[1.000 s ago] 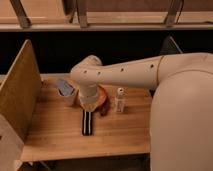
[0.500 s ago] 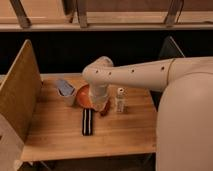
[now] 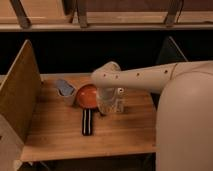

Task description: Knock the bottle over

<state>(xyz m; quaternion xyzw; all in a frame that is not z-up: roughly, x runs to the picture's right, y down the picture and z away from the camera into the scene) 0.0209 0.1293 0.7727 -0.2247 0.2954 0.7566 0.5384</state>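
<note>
The bottle (image 3: 120,101) is small and clear, with a white cap and a pale label. It stands upright on the wooden table (image 3: 60,132), right of the orange bowl (image 3: 86,95). My gripper (image 3: 106,104) hangs down from the white arm between the bowl and the bottle, close against the bottle's left side. The arm (image 3: 145,77) reaches in from the right and hides the table behind the bottle.
A grey-blue cup (image 3: 65,91) stands left of the bowl. A black flat object (image 3: 87,122) lies in front of the bowl. A wooden side panel (image 3: 20,95) walls the table's left edge. My white body (image 3: 187,130) fills the right.
The arm and gripper have moved right, off the orange bowl and up to the bottle's left side. The bowl now shows more fully. The bottle still stands upright.
</note>
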